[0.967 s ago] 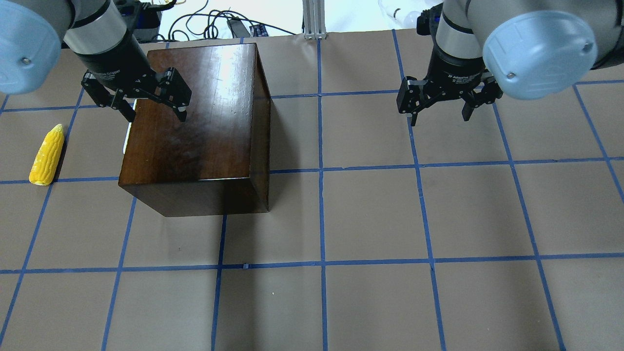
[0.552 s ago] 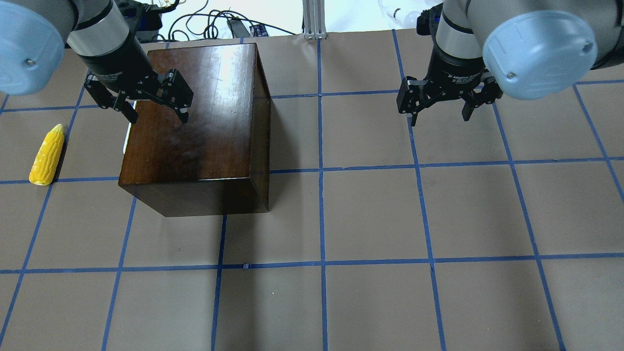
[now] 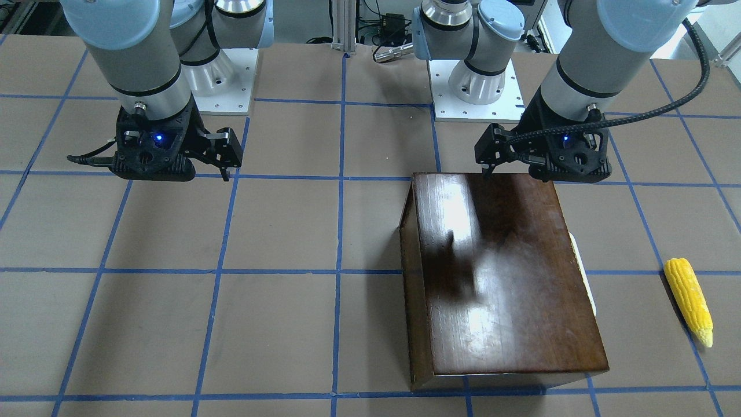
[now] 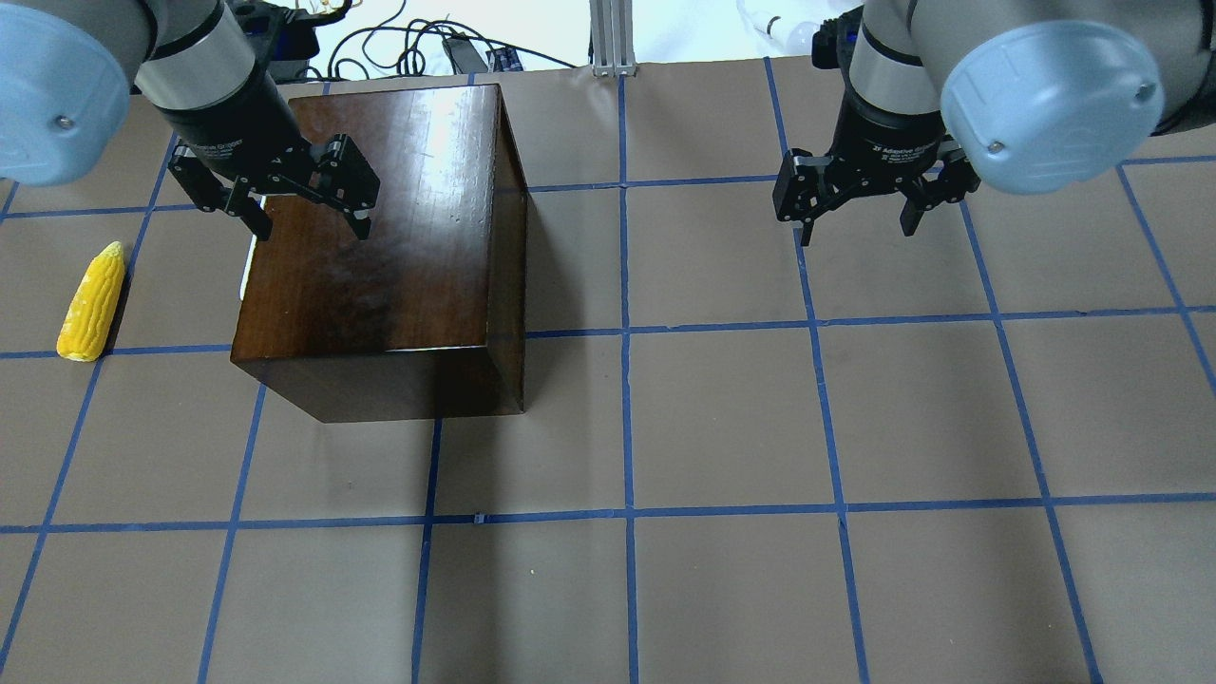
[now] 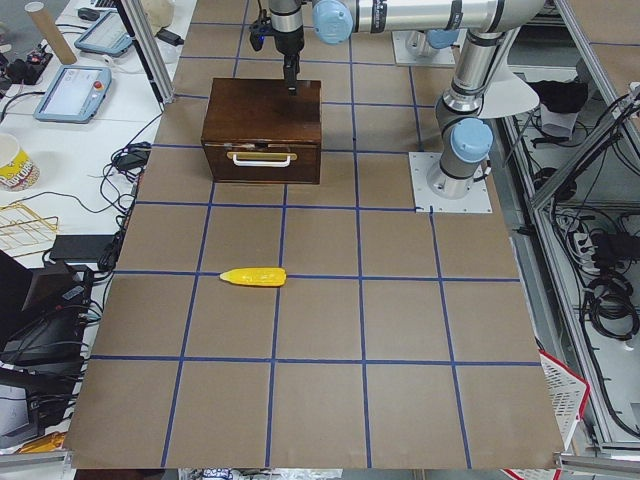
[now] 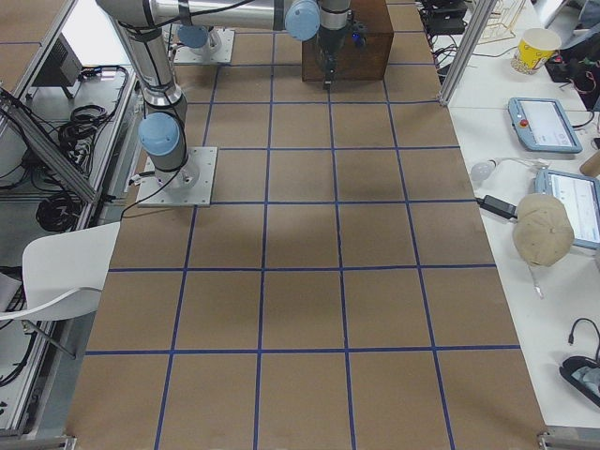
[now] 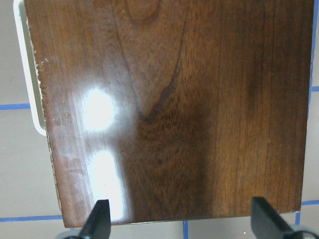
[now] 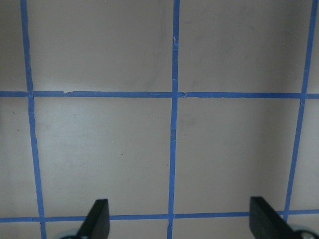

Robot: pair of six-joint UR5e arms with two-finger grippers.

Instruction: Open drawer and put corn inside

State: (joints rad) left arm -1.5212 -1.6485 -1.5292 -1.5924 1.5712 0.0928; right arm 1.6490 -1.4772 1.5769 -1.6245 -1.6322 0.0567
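On the bench [image 4: 722, 418] we list one dark-brown cabinet [image 4: 380, 237], standing in the robot's left half. Its drawer [image 5: 262, 163] sits shut, front flush with the box, pale handle [image 5: 262, 157] facing the robot's left. One yellow corn [image 4: 92, 302] lies flat on the bench beyond that front, well apart from it. Left pincer [image 4: 311, 223]: jaws spread, empty, hovering over the cabinet top about midway between the handle side and the opposite side. Right pincer [image 4: 857, 228]: jaws spread, empty, above the bench, well apart from the cabinet.
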